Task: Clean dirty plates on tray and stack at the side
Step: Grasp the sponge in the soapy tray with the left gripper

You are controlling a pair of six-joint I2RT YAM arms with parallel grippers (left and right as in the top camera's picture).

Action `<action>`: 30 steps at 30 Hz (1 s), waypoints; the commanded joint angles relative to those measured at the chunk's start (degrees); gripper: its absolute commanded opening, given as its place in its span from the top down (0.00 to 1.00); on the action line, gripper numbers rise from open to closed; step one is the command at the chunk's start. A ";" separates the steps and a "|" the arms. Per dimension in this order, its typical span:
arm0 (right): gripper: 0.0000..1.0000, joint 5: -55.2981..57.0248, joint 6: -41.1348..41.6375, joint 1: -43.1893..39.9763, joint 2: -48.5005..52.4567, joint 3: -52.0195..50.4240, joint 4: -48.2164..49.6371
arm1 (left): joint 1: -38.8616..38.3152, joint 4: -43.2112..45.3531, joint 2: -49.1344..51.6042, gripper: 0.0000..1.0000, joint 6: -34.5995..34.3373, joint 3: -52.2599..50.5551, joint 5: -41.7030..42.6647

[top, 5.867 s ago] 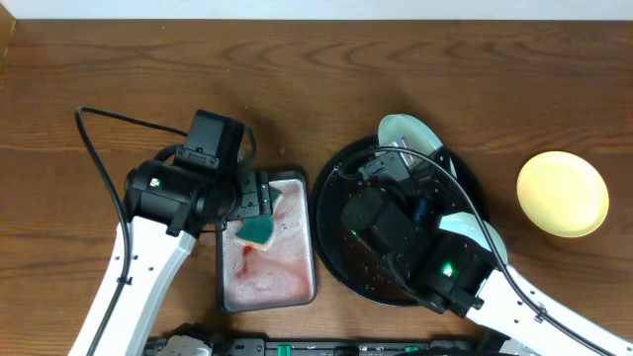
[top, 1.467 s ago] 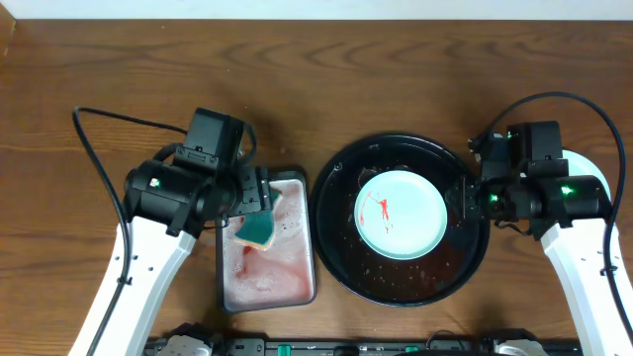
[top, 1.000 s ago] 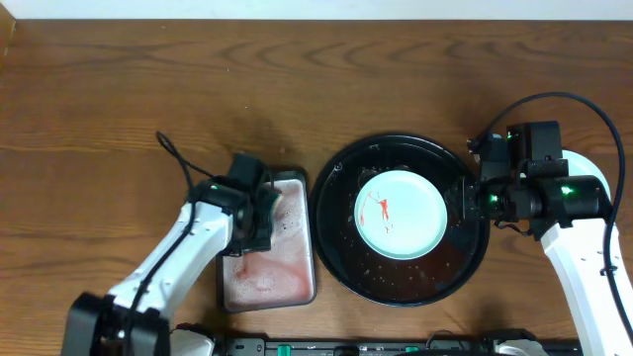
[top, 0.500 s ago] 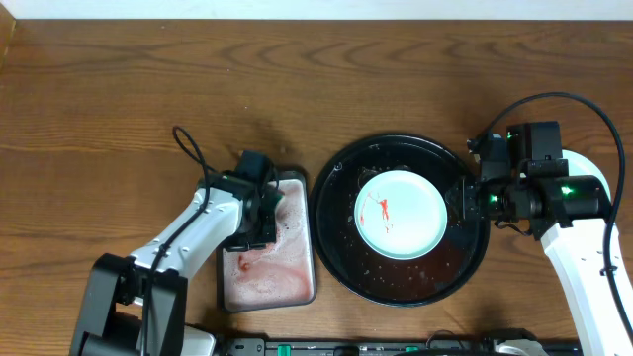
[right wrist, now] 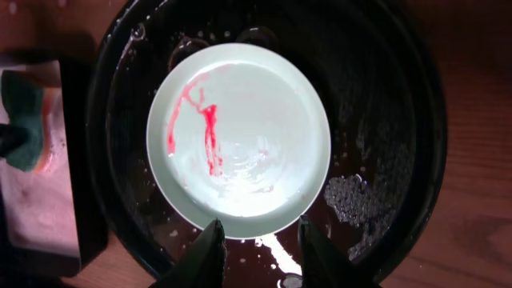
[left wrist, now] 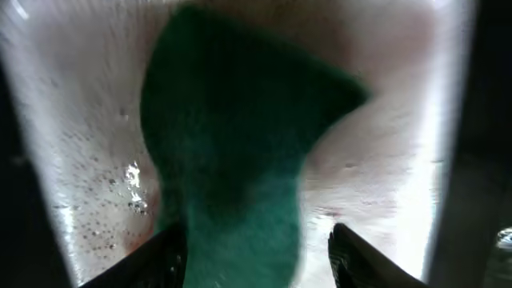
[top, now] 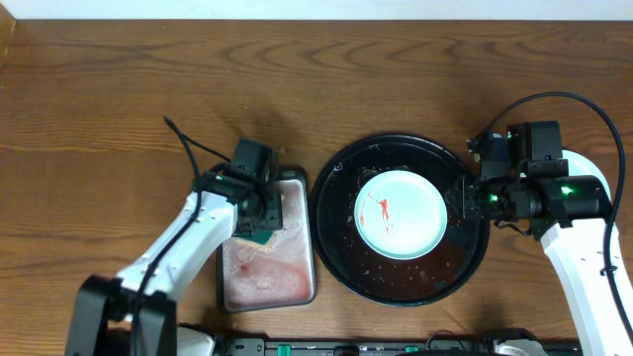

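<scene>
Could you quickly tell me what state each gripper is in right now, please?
Left gripper: open, straddling the sponge, not clamping it.
Right gripper: open, empty, by the plate rim.

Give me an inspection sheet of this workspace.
Surface: wooden table, brown grain.
Job's things: one plate, red-smeared, flat in the wet black tray.
Clutter: rectangular tray of pinkish suds; green sponge.
Tools: left tool over the suds, sponge between its fingers, grip unclear; right tool open at the plate's rim.
Cables: black cables loop off both arms.
Surroundings: another pale plate, partly hidden behind the right arm.
</scene>
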 commanded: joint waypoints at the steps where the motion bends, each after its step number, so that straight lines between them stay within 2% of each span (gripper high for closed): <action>1: 0.73 -0.63 -0.79 0.48 -0.33 0.39 -0.04 | 0.07 2.58 4.48 0.49 0.50 -3.69 -1.31; 4: 0.74 -0.63 -0.79 0.48 -0.33 0.39 -0.04 | 0.07 3.06 5.35 0.75 0.48 -3.63 -1.27; 5: 0.73 -0.63 -0.79 0.48 -0.33 0.39 -0.04 | 0.07 2.99 5.29 0.86 0.50 -3.43 -1.25; 6: 0.74 -0.63 -0.79 0.48 -0.33 0.39 -0.07 | 0.07 2.58 5.22 0.92 0.46 -3.02 -1.01; 11: 0.74 -0.61 -0.81 0.48 -0.33 0.39 -0.07 | 0.07 -1.99 4.68 0.93 0.28 0.61 1.31; 12: 0.74 -0.61 -0.79 0.48 -0.33 0.39 -0.07 | 0.07 -2.89 4.48 0.83 0.28 1.22 1.31; 13: 0.75 -0.63 -0.79 0.48 -0.33 0.39 -0.07 | 0.07 -3.54 4.37 0.60 0.28 1.75 1.31; 15: 0.75 -0.63 -0.79 0.48 -0.33 0.39 -0.04 | 0.07 -4.55 4.26 0.49 0.31 2.19 1.29; 17: 0.75 -0.61 -0.81 0.48 -0.33 0.39 -0.04 | 0.07 -4.98 4.28 0.46 0.33 2.19 1.27; 26: 0.75 -0.61 -0.81 0.48 -0.33 0.39 0.02 | 0.07 -2.84 4.28 0.47 0.31 1.73 -1.29; 28: 0.75 -0.61 -0.79 0.48 -0.33 0.39 0.07 | 0.07 -0.96 4.28 0.57 0.31 0.74 -1.29; 30: 0.74 -0.61 -0.79 0.48 -0.33 0.39 0.00 | 0.07 1.09 4.28 0.75 0.24 -1.01 -1.27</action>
